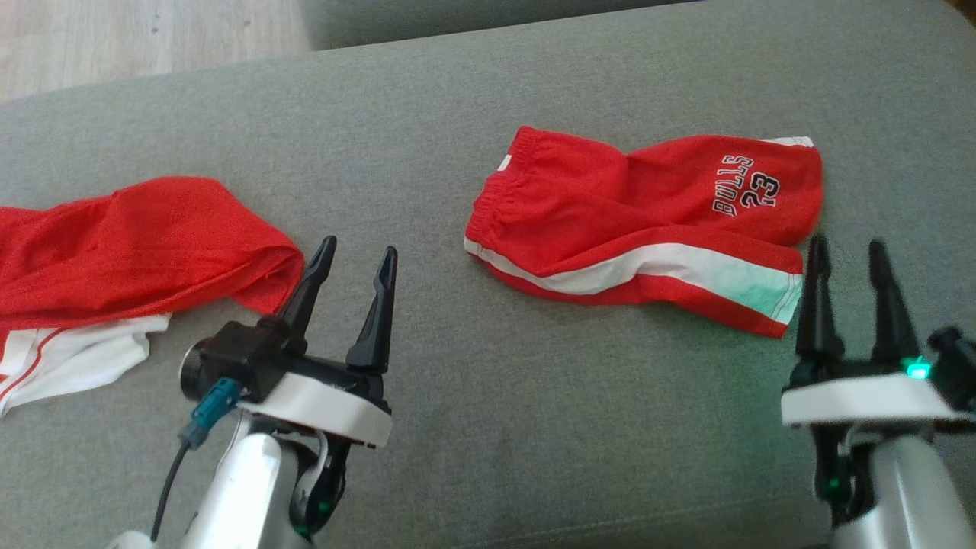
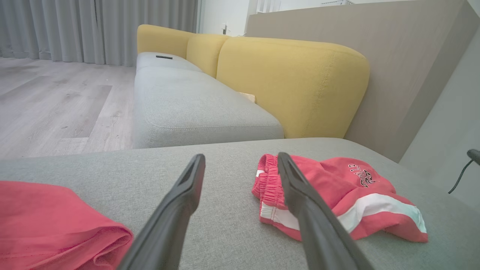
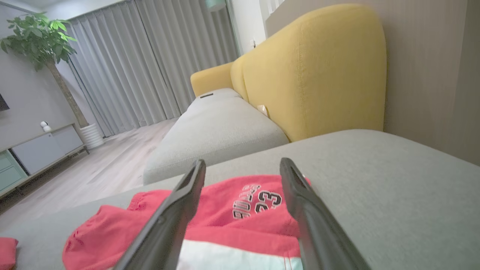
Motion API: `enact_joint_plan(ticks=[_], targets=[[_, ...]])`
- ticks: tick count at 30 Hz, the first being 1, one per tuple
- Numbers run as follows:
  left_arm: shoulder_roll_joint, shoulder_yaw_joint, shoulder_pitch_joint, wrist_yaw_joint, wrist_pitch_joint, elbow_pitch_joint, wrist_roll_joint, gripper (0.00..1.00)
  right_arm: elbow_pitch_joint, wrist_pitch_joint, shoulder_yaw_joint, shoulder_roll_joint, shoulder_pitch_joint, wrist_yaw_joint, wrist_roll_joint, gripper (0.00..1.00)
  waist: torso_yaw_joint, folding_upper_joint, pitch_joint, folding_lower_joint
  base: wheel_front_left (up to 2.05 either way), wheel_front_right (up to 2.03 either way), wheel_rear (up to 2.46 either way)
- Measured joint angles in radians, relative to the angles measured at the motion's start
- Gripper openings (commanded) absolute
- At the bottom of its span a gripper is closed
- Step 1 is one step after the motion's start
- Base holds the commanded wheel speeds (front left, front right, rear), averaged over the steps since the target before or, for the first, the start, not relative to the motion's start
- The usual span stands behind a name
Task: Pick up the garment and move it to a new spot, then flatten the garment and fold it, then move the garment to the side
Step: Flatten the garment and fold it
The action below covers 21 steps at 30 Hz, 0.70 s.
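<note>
A red pair of shorts (image 1: 625,221) with a white side stripe and "BULLS 23" print lies folded on the grey sofa seat (image 1: 488,427), right of centre. My right gripper (image 1: 847,242) is open just in front of the shorts' right end, with nothing between its fingers. In the right wrist view the right gripper (image 3: 243,160) points over the shorts (image 3: 232,202). My left gripper (image 1: 359,245) is open and empty beside a second red and white garment (image 1: 145,236) bunched at the far left. The left wrist view shows the left gripper (image 2: 240,155), the shorts (image 2: 330,180) and that garment (image 2: 48,221).
Yellow backrest cushions (image 2: 292,82) rise behind the seat, with another grey seat section (image 2: 187,101) running away beyond them. Wooden floor (image 1: 114,38) lies past the seat's far left edge. A potted plant (image 3: 37,37) and a low cabinet (image 3: 37,146) stand across the room.
</note>
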Motion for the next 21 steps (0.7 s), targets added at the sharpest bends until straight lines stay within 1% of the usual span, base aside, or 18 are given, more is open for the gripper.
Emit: enact_joint_plan(ticks=[4,12,21], targets=[[0.0,-0.001,0.001,-0.009,0.0,0.006,0.0,1.0,-0.001,0.0,0.022,0.0,0.054,0.0,0.007,1.0,-0.007,0.0,-0.003,0.0,0.0,0.0,0.0],[0.0,-0.005,0.001,-0.017,0.0,0.012,0.0,1.0,-0.003,0.0,0.029,0.001,0.05,0.0,0.007,1.0,-0.013,0.0,-0.002,0.0,0.0,0.0,0.0],[0.0,-0.035,-0.012,-0.025,0.0,0.038,0.0,1.0,-0.004,0.0,0.029,0.001,0.048,0.0,0.007,1.0,-0.013,0.0,0.014,0.0,0.0,0.0,0.0]])
